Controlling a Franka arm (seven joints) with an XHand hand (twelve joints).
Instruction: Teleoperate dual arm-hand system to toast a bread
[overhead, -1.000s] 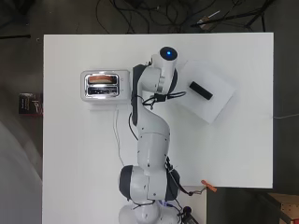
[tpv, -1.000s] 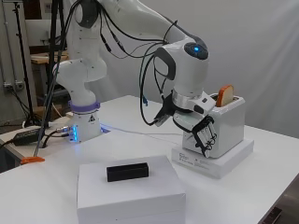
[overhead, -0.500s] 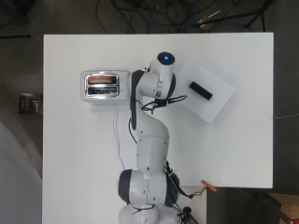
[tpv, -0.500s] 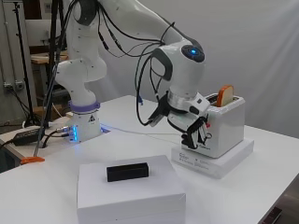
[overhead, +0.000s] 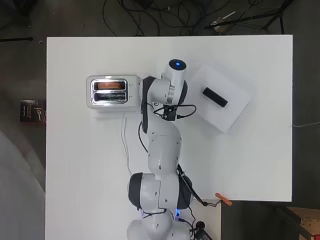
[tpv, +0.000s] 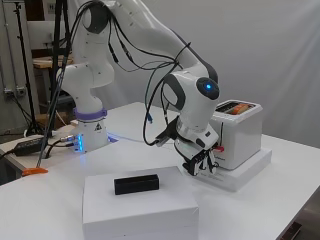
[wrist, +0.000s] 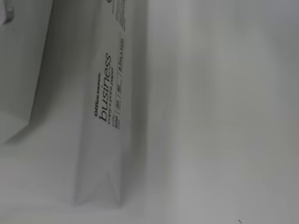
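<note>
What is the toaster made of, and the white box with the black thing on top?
The toaster looks like smooth white plastic with a shiny metal top that reflects light. The white box seems matte cardboard or wrapped paper, going by its flat faces and sharp edges.

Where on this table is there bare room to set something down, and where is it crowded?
Free: the table below the toaster, left of the arm; the wide strip right of the arm, below the white box; the band along the far edge. Crowded: between toaster and white box, where the hand hangs. The black block lies on the box.

The arm (tpv: 150, 30) arches over, robot hand (tpv: 200, 159) hanging fingers-down, curled.
</note>
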